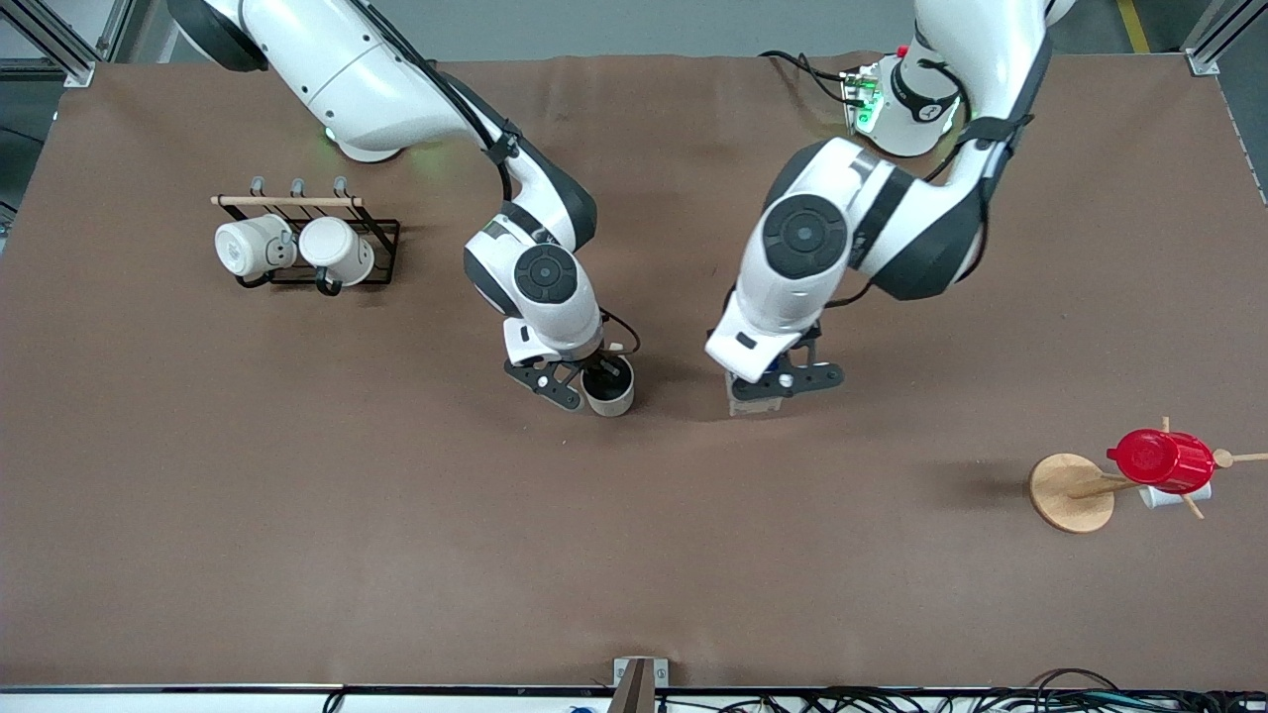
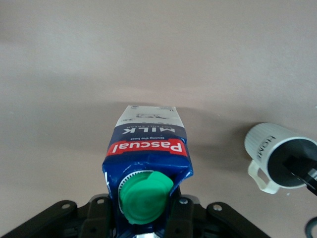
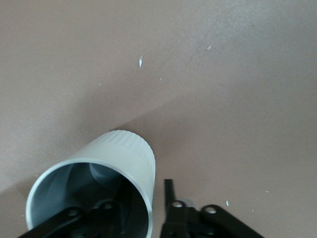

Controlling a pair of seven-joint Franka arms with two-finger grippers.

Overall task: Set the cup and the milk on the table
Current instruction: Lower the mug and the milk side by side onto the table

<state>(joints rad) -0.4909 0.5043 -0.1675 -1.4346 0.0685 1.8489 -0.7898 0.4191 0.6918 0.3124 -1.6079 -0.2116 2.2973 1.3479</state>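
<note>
The cream-white cup (image 1: 609, 399) stands upright on the brown table (image 1: 396, 515) near its middle. My right gripper (image 1: 592, 381) is open and straddles the cup's wall, one finger inside and one outside with a gap showing. The right wrist view shows the cup's grey inside (image 3: 124, 148) and the gripper (image 3: 143, 198). My left gripper (image 1: 768, 388) is opening around the milk (image 1: 745, 404), a blue carton standing beside the cup toward the left arm's end. The left wrist view shows the milk (image 2: 148, 144), its green cap, the gripper (image 2: 146, 218) and the cup (image 2: 272, 146).
A black rack (image 1: 381, 243) with two white mugs stands toward the right arm's end. A wooden mug tree (image 1: 1070, 492) holding a red cup (image 1: 1159, 460) stands toward the left arm's end, nearer the front camera.
</note>
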